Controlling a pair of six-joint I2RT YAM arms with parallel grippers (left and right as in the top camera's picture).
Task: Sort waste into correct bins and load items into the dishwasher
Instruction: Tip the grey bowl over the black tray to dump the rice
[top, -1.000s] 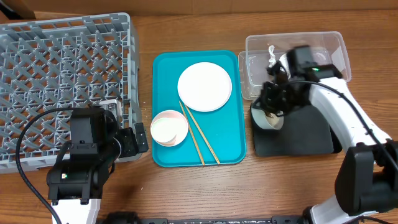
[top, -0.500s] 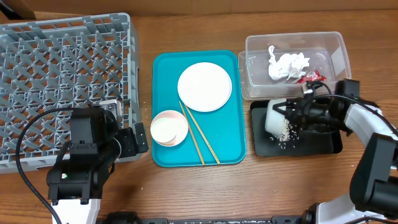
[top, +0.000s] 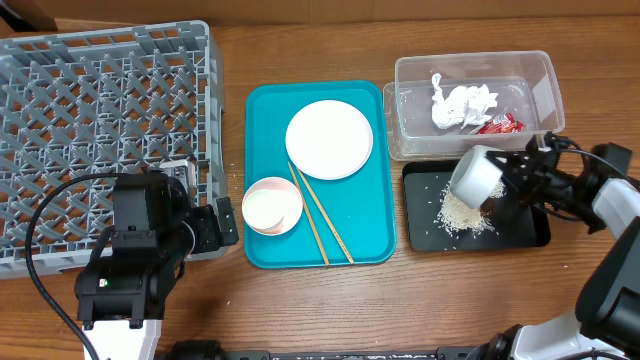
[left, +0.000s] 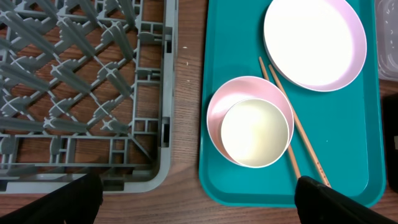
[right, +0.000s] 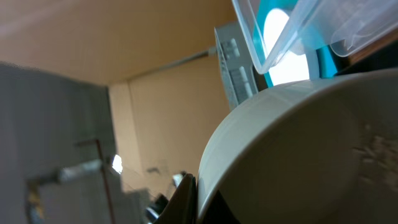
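Observation:
My right gripper is shut on the rim of the pale grey-green bowl and holds it tipped on its side over the black tray. The bowl fills the lower right of the right wrist view. Loose white rice lies in a pile on the tray under the bowl. The clear tub holds the white tissue and the red wrapper. The white plate, the chopsticks and the pink bowl with a pale cup inside it lie on the teal tray. My left gripper is open and empty.
The grey dish rack fills the left of the table, and its corner is close to my left gripper. The teal tray lies in the middle, between the rack and the two bins.
My right gripper moved the bowl from beside the tub to the right over the black tray and tipped it. Rice has spilled onto the tray. The left arm has not moved.

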